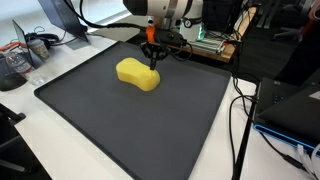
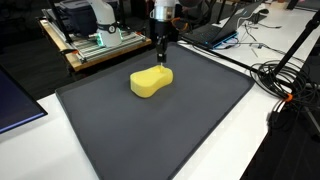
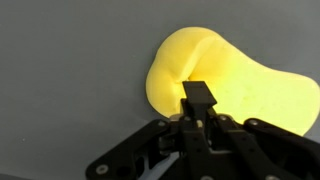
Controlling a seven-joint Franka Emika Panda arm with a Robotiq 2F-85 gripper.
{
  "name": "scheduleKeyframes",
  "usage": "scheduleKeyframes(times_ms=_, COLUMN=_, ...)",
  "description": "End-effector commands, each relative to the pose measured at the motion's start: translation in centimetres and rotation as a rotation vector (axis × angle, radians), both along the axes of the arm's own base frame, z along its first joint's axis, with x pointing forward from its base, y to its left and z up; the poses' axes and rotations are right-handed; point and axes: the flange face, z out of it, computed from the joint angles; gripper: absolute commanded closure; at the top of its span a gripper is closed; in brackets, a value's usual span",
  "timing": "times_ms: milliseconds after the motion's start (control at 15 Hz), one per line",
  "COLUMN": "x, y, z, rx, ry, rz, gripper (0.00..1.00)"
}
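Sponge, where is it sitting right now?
The yellow sponge lies on the far half of the dark mat in both exterior views. The shut gripper touches the end of it nearest the arm.

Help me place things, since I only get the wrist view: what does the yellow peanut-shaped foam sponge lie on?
Observer: The yellow foam sponge lies on a large dark grey mat.
Operator: Where on that mat?
Observer: Off-centre, towards the edge that faces a wooden bench loaded with electronics.
Operator: Anything beside the mat?
Observer: Black cables lie along one side of it.
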Motion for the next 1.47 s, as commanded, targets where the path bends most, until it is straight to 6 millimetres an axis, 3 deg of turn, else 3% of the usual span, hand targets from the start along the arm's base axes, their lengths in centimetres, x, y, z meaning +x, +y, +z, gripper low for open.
scheduleKeyframes(times_ms=0, x=-0.1, y=-0.3, z=-2.6, rx=0.040, ry=0.046, rz=-0.010, gripper=0.97)
scheduleKeyframes(times_ms=667, x=-1.3, y=2.0, z=5.5, rx=0.022, ry=0.006, rz=-0.027, gripper=0.97)
scheduleKeyframes(times_ms=1267, x=-2.9, y=5.7, z=11.0, rx=-0.087, ry=-0.018, rz=-0.013, gripper=0.97)
scheduleKeyframes(times_ms=1400, x=-2.6, y=6.7, z=11.1, rx=-0.148, ry=-0.011, rz=-0.003, gripper=0.97)
